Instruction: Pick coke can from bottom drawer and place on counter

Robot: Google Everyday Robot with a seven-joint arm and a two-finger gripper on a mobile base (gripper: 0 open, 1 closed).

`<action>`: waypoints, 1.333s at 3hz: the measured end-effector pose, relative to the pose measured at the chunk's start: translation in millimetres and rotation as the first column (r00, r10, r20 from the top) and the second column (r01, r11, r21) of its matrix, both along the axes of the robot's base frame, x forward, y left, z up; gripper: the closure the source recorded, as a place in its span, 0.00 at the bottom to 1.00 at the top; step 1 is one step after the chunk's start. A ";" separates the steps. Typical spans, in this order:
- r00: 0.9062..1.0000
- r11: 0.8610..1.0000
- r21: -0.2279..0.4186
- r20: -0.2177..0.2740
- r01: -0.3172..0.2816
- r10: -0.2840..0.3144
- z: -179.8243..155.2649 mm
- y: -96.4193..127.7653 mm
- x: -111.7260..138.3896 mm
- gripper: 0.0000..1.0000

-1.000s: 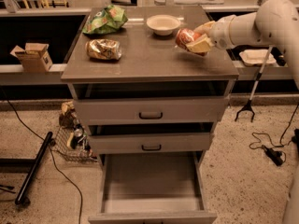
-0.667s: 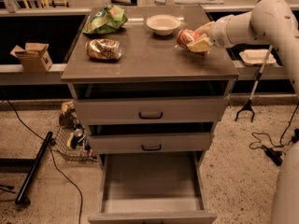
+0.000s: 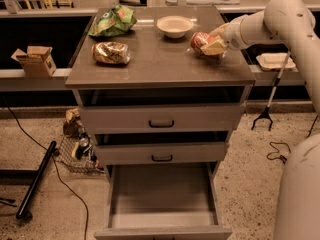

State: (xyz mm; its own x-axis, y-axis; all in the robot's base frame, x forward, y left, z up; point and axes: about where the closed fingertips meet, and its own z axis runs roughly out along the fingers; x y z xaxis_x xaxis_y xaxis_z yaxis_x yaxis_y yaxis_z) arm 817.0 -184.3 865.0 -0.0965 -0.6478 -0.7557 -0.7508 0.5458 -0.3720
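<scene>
Dim, warm overhead light. Soft sheen on counter point(image 3: 160, 64), upper centre. Gripper point(image 3: 214, 46), upper right, releasing coke can point(image 3: 199, 40), well lit, small shadow beneath. Bottom drawer point(image 3: 162, 191), lower centre, evenly lit, dark gaps above.

pincer point(image 3: 212, 45) releasing coke can point(image 3: 199, 40), over counter point(image 3: 160, 66)

Just left of the gripper point(image 3: 212, 45), poised at upper right, we see a white bowl point(image 3: 175, 26). Farther left lie a gold foil bag point(image 3: 111, 52) and a green chip bag point(image 3: 113, 21); a pale tray point(image 3: 274, 61) sits to its right.
</scene>
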 end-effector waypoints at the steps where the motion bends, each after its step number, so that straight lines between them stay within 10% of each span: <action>1: 1.000 1.000 -0.010 -0.011 0.003 -0.003 -0.5 -0.8 2.4 0.16; 2: 1.000 1.000 -0.015 -0.018 0.001 -0.001 0.5 -0.6 2.7 0.00; 4: 0.997 0.998 -0.051 0.057 -0.047 0.049 44.3 3.7 -13.3 0.00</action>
